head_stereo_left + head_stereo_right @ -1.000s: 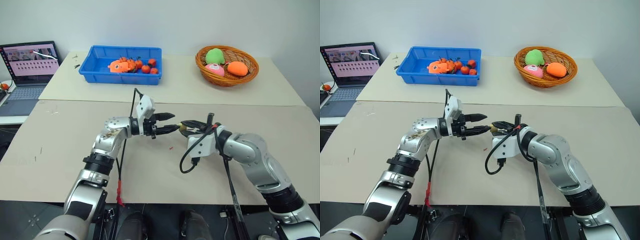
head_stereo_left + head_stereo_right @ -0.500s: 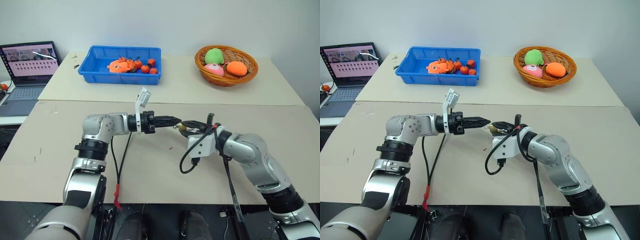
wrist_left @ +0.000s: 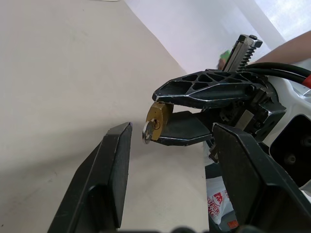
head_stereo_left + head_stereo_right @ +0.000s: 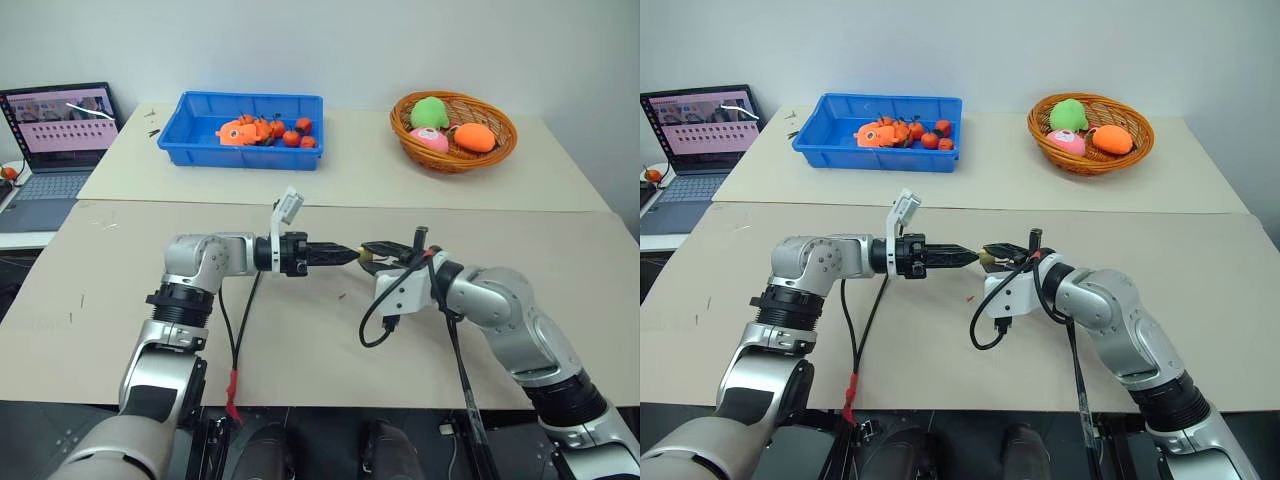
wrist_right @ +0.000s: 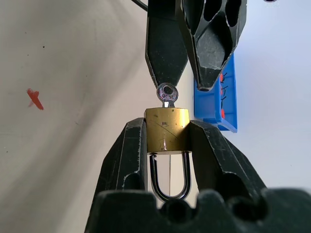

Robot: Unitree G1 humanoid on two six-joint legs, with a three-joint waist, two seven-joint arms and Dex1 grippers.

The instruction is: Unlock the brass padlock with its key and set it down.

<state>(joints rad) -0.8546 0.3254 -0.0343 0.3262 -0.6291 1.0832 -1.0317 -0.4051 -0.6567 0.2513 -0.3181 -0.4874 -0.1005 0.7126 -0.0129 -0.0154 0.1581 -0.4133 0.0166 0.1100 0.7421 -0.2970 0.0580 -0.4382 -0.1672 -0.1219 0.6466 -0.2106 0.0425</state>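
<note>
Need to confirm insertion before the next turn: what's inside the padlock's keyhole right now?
The key sits in the brass padlock; only its round head sticks out. Its blade is hidden inside the body, so depth can't be seen.

One brass padlock (image 5: 167, 129), one key (image 5: 166, 93), one blue tray (image 4: 200, 143) of small orange fruits too bunched to count, one wicker basket (image 4: 455, 160) with three plush toys, one laptop (image 4: 55, 140), two grippers.
</note>
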